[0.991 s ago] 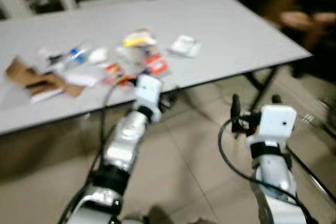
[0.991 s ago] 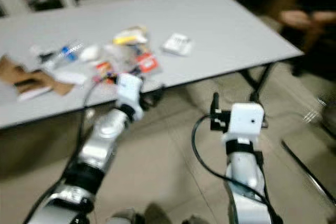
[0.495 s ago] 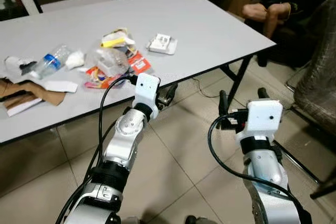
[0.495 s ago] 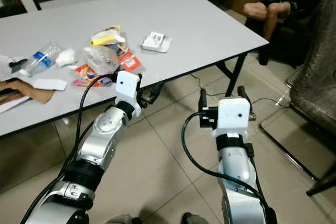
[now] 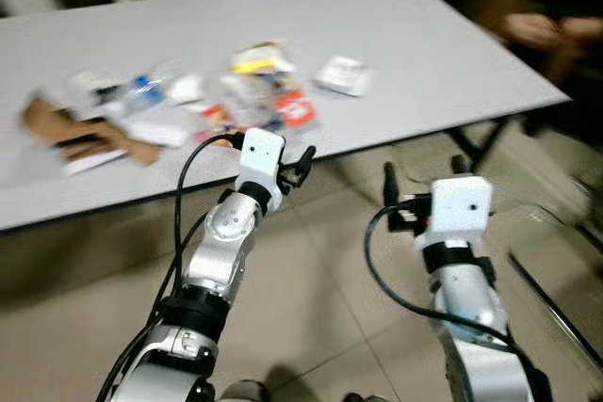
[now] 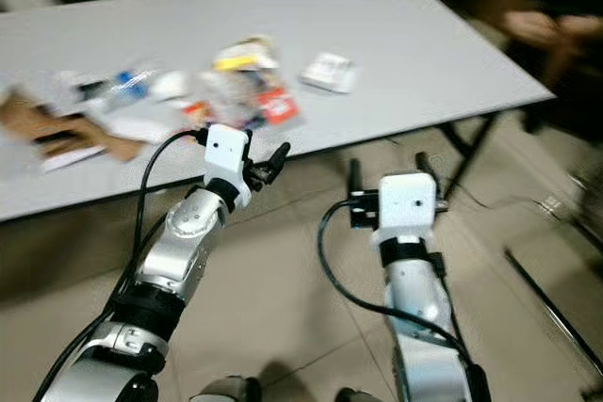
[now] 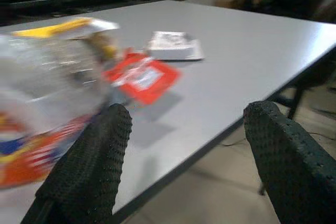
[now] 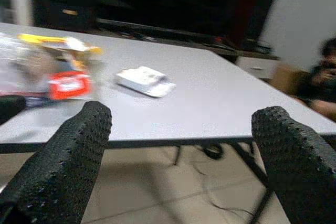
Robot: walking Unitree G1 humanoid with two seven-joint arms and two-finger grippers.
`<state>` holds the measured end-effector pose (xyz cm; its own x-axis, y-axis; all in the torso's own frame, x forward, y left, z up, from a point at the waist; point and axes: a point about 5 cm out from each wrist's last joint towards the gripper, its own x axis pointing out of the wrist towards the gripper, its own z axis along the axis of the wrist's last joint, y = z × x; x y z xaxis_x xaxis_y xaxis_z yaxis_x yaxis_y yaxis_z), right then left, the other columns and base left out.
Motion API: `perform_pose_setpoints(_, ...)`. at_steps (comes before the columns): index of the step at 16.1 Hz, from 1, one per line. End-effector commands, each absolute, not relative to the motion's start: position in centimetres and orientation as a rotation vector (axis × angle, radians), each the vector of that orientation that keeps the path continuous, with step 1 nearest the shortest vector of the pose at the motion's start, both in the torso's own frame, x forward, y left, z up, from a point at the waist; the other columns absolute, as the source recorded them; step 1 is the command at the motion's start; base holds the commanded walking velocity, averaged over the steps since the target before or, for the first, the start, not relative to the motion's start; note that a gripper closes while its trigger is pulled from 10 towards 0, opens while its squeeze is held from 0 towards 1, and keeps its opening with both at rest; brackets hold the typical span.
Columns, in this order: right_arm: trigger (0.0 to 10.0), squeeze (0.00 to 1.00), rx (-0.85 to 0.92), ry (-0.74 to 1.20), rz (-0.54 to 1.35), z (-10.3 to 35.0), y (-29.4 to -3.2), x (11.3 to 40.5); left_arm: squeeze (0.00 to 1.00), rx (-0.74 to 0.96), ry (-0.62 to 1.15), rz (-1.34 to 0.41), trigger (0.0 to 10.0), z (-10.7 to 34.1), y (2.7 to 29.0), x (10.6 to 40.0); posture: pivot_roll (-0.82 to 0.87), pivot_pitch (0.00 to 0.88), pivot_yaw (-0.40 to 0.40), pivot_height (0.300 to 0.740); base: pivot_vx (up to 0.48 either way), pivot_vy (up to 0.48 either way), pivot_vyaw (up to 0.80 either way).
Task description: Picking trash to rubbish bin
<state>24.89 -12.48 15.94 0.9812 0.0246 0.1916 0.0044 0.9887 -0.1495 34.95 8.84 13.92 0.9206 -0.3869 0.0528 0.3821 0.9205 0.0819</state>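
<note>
Trash lies on the grey table [image 5: 443, 54]: a clear crumpled plastic wrap [image 7: 52, 72] under a yellow wrapper [image 5: 259, 56], a red packet [image 7: 144, 77], a white pack [image 5: 344, 74], a plastic bottle [image 5: 141, 91] and torn brown cardboard [image 5: 80, 134]. My left gripper [image 5: 300, 163] is open at the table's front edge, pointing at the plastic wrap and red packet, holding nothing. My right gripper [image 5: 423, 172] is open over the floor, short of the table edge, with the white pack [image 8: 144, 80] far ahead of it.
A person [image 5: 551, 25] sits beyond the table's right end. Black table legs [image 5: 476, 143] stand under that corner. Tiled floor [image 5: 330, 308] spreads below my arms. Dark cabinets [image 8: 157, 3] line the back wall.
The whole view has swung and is blurred, so the camera moved. Both grippers keep their open stance in front of the table edge.
</note>
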Motion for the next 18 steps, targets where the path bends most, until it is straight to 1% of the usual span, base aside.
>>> perform_pose_setpoints(1,10.0,0.00,-0.156,-0.189,0.003,15.82,-12.66,24.96,0.00,0.082,-0.062,-0.406,10.0,14.00,8.65,35.06,0.09,0.080,0.014,0.740,0.000,0.000,0.00)
perform_pose_setpoints(3,10.0,0.00,-0.152,-0.188,-0.004,15.76,-12.69,25.16,0.00,0.087,-0.058,-0.409,10.0,13.93,8.58,35.10,0.10,0.081,0.014,0.740,0.000,0.000,0.00)
perform_pose_setpoints(6,10.0,0.00,-0.140,-0.175,-0.002,15.45,-12.73,25.13,0.00,0.084,-0.050,-0.368,10.0,13.93,8.99,35.35,0.10,0.081,0.011,0.740,0.000,0.000,0.00)
perform_pose_setpoints(8,10.0,0.00,-0.163,-0.166,0.007,15.32,-12.68,25.22,0.00,0.087,-0.047,-0.369,10.0,13.84,8.98,35.33,0.10,0.080,0.011,0.740,0.000,0.000,0.00)
perform_pose_setpoints(13,10.0,0.00,-0.156,-0.168,0.011,15.28,-12.58,25.27,0.00,0.087,-0.041,-0.367,10.0,13.76,9.00,35.39,0.10,0.081,0.010,0.740,0.000,0.000,0.80)
perform_pose_setpoints(15,10.0,0.00,-0.143,-0.166,0.001,15.22,-12.70,25.21,0.00,0.084,-0.041,-0.382,10.0,13.72,9.01,35.31,0.10,0.083,0.012,0.740,0.000,0.000,0.00)
perform_pose_setpoints(16,10.0,0.00,-0.140,-0.167,-0.004,15.21,-12.75,25.17,0.00,0.083,-0.044,-0.390,10.0,13.75,9.01,35.29,0.10,0.083,0.013,0.740,0.247,0.000,0.00)
perform_pose_setpoints(18,10.0,0.00,-0.137,-0.167,-0.006,15.19,-12.74,25.07,0.00,0.076,-0.050,-0.416,10.0,13.83,8.93,35.23,0.10,0.085,0.014,0.740,0.398,0.268,0.00)
